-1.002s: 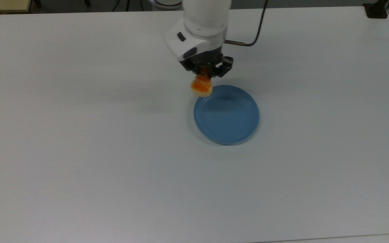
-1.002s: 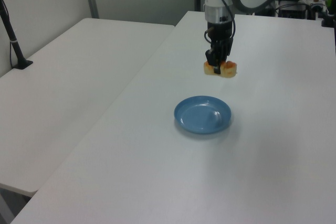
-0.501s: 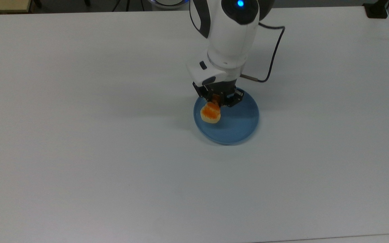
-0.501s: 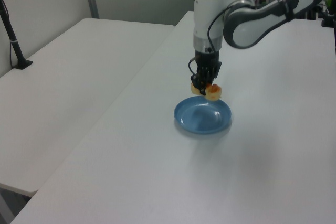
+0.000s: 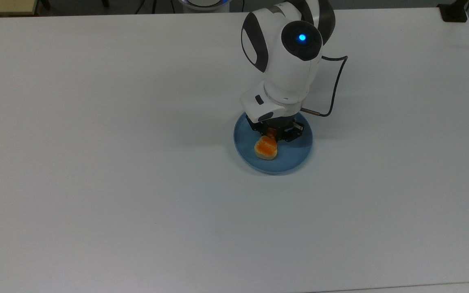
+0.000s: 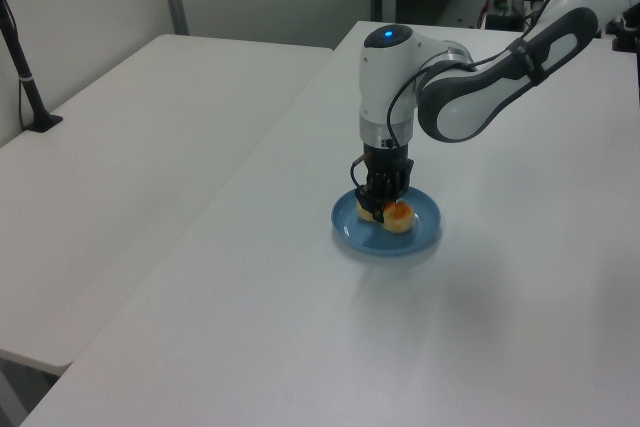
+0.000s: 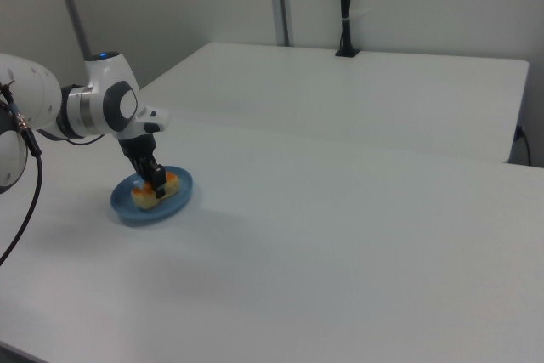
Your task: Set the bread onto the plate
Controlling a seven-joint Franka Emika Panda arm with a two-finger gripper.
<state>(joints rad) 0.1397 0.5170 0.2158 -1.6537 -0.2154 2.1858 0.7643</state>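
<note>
The arm [image 6: 470, 97] reaches out over the white counter [image 5: 96, 162] and bends down at the wrist, so that its last white link stands nearly upright above the plate [image 5: 295, 156]. In the left view the forearm comes in from the left view's upper right, and the wrist housing with its blue light [image 6: 387, 34] sits directly over the plate [image 6: 425, 232]. A dark cable [image 5: 334, 87] loops out from the wrist on the top view's right.

The pincer [image 5: 274, 136] points straight down and is closed narrowly on the bread [image 5: 266, 149], gripping it across its middle. In the right view the dark fingers [image 7: 156, 181] clasp the bread [image 7: 146, 195] from above, with a cream end showing on each side of them. The bread [image 6: 399, 217] is low inside the plate, over the half of the plate towards the top view's left; whether its underside touches the plate floor cannot be told.

The plate [image 7: 178, 197] lies flat on the counter. A second white counter [image 6: 120, 147] stands beside the first, on the left view's left, with a black post [image 6: 25, 82] on it.
</note>
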